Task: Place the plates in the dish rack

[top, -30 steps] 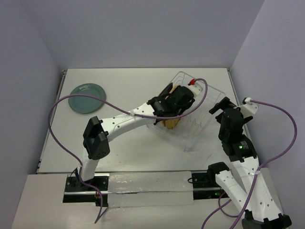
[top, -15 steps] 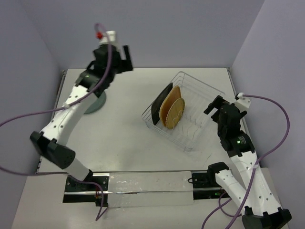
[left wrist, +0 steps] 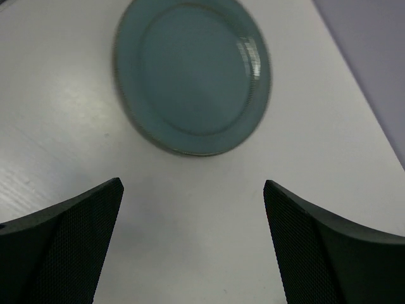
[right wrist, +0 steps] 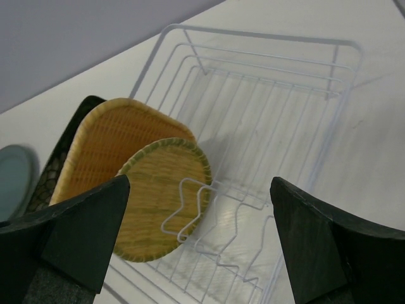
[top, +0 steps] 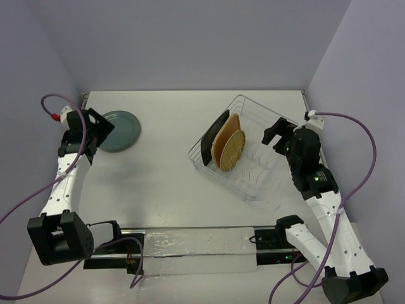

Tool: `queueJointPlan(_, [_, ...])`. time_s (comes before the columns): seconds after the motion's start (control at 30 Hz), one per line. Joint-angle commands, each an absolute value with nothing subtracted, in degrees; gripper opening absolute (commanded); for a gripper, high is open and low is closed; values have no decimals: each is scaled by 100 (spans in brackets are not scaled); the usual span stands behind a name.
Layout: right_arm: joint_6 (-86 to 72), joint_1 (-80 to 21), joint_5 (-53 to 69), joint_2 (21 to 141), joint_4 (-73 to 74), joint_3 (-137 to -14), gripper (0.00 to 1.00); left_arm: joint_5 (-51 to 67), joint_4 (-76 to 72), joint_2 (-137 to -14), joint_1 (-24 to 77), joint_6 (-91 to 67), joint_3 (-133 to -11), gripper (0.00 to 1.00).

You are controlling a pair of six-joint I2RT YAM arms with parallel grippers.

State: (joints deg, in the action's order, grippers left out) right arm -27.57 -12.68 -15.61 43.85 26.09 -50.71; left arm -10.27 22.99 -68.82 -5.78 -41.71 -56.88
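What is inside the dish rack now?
The dish rack holds three plates on edge: yellow woven plate, tan woven plate partly behind it, black plate mostly covered behind that.

Three plates (top: 228,149) stand in the dish rack (top: 266,142); a fourth plate (top: 123,132) lies well left.

In your overhead view the left tool (top: 99,134) covers the left rim of the teal plate (top: 123,130), and the right tool (top: 276,138) hides the right end of the dish rack (top: 253,187). In the rack you get only a dark edge of the black plate (top: 209,140) behind the tan woven plate (top: 231,125), itself partly behind the yellow woven plate (top: 231,152); the black plate's pattern is too small to read. From your left wrist, the teal plate's far rim is cut by the top edge and its outline is smeared. From your right wrist it is a blurred sliver at the left edge
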Motion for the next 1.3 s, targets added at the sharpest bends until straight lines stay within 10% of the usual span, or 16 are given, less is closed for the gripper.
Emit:
queueJointPlan(0.0, [-2344, -1873, -1304, 4954, 2030, -5881, 100, -489, 1724, -6765, -1080, -4564, -5255, 99])
queueJointPlan(0.67, [-562, -5509, -711, 7610, 1197, -6997, 100, 438, 81, -7927, -2074, -4781, -4571, 99])
queueJointPlan(1.27, [-1287, -5651, -1199, 7121, 431, -5931, 100, 1028, -1168, -10228, -2215, -5273, -5191, 96])
